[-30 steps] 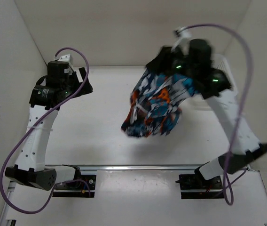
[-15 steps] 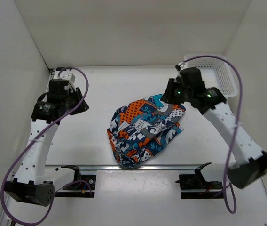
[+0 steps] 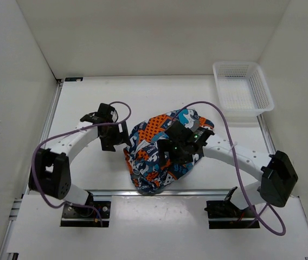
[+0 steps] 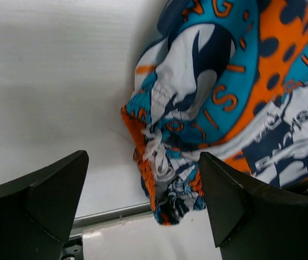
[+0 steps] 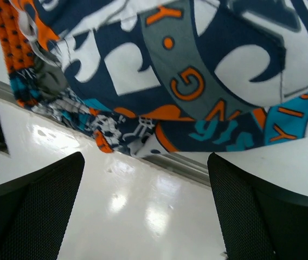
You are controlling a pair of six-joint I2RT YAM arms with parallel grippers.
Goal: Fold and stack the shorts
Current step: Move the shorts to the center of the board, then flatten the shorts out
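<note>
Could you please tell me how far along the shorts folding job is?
Early. Done: the shorts lie on the table in a crumpled heap. In hand: nothing; the left end effector beside it and right end effector over it are open. Left: flattening, folding, stacking.

Each arm [image 3: 235,154] has white links and black joints; purple cables [image 3: 228,130] loop behind the black left hand [image 3: 115,142] and right hand [image 3: 177,149], the latter apparently green-lit.

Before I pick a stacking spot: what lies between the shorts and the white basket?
In the top view, only bare table separates shorts from basket; the right arm's purple cable loops over it.
</note>
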